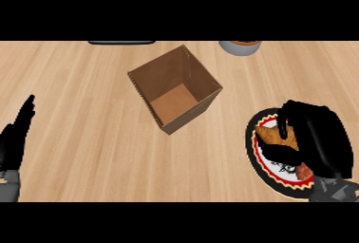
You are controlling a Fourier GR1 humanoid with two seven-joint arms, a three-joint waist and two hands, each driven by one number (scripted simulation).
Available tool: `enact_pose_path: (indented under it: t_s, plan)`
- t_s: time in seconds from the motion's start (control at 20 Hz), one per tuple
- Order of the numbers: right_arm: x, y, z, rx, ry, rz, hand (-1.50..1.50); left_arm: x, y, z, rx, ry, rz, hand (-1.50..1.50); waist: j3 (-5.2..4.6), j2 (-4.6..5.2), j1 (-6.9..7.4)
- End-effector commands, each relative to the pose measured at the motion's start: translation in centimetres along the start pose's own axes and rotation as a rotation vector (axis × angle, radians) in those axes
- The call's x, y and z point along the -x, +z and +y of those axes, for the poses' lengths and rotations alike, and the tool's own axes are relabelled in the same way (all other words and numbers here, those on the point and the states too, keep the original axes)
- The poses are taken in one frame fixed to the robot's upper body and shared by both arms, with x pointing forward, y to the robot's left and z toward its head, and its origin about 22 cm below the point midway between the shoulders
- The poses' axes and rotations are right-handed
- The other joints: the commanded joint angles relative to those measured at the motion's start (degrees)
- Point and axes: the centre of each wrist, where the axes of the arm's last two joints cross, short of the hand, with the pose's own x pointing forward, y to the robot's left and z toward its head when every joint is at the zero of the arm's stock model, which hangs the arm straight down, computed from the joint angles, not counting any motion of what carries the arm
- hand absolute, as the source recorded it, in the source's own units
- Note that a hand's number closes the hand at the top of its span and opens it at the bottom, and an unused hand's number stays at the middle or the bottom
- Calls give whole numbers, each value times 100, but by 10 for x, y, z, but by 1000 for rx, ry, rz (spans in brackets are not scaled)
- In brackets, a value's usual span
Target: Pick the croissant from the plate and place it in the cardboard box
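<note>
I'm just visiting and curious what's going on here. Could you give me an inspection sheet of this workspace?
Surface: light wooden counter.
Job's things: croissant on a plate at right; open cardboard box near the middle, nothing seen inside.
Clutter: grey bowl-like container and a dark flat object, both cut off at the far edge.
Robot hands: right robot hand curled over the croissant; left robot hand open, resting at the left edge.
Cables: nothing seen.
Surroundings: nothing seen.
</note>
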Motion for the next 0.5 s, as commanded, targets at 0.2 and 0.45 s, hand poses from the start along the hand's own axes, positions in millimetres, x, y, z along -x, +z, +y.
enact_pose_path:
  t_s: [0.2, 0.45]
  plan:
    - [-77, -10, -27, 16, -154, -129, 150, -5, -17, 5, 15, 2, -9, 0, -2, 22, 52]
    - [-118, -59, -25, 5, -311, -112, 150, -17, -14, -23, 25, -4, -20, 0, 0, 42, 119]
